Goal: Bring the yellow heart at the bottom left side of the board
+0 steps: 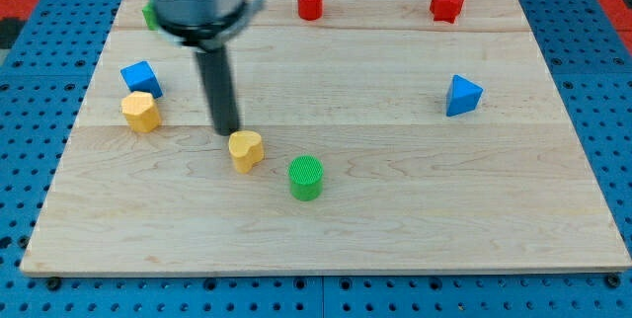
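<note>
The yellow heart point(246, 150) lies left of the board's middle. My tip point(228, 132) stands just at the heart's upper left, touching or almost touching it. A second yellow block point(141, 112), roughly hexagonal, sits farther toward the view's left. A green cylinder point(305, 178) stands close to the heart's lower right.
A blue cube point(140, 78) sits just above the yellow hexagonal block. A blue triangular block point(462, 96) is at the right. A red cylinder point(310, 2) and a red star-like block point(447, 4) sit along the top edge. A green block point(150, 15) is partly hidden behind the arm.
</note>
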